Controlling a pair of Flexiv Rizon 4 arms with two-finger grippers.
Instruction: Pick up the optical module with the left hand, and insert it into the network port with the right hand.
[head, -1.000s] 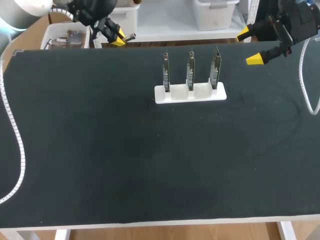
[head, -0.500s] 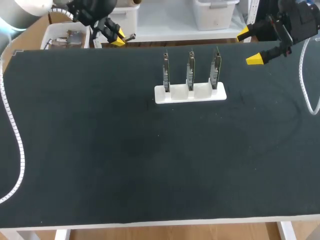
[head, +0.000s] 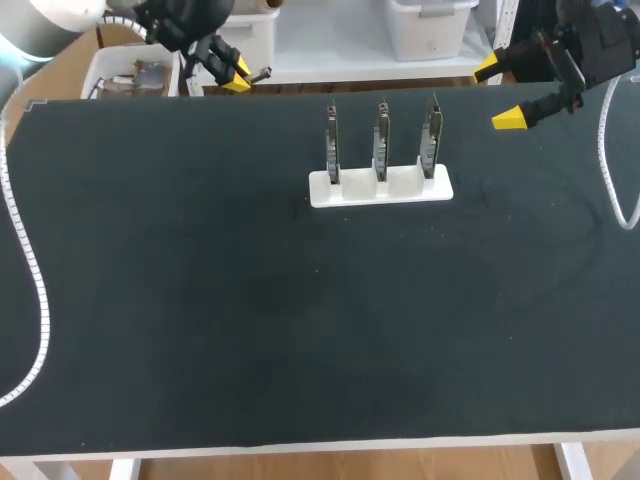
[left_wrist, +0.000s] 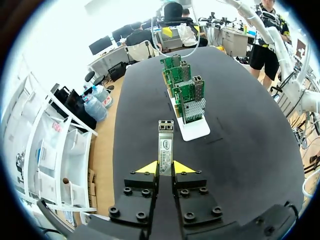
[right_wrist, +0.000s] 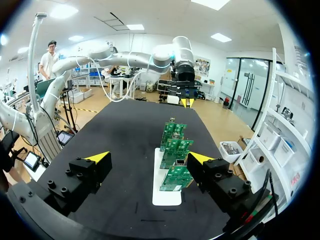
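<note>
A white spiral-wrapped cable (head: 28, 262) trails over the black table surface (head: 200, 300) on the left arm's side. The left gripper (head: 236, 73) (left_wrist: 165, 167) hangs at the table's far edge. Its yellow-tipped fingers are clenched on a slim silver metal optical module (head: 262, 72) (left_wrist: 165, 142). Both tips press the module's flanks near its rear end, and most of its length juts straight out ahead of the jaws, clear of the table.

Ahead of that gripper, well apart from the module's tip, a white rectangular plastic holder (head: 380, 188) (left_wrist: 193, 130) (right_wrist: 166, 193) rests on the table. Three green circuit cards (head: 381, 135) (left_wrist: 186, 90) (right_wrist: 175, 147) stand upright in it in a row. In the left wrist view the card nearest the jaws shows a ribbed silver network port cage (left_wrist: 194, 109).

The right gripper (head: 500, 93) (right_wrist: 149, 157) hangs over the far right part of the table, beside the holder's right end and apart from it. Its jaws are released and spread wide, with nothing between them. In the right wrist view the holder lies ahead of and below the gap between the fingers, the cards lined up one behind another. Beyond them the left gripper shows at the far end of the table.

A second spiral-wrapped cable (head: 606, 150) hangs down past the right gripper.
</note>
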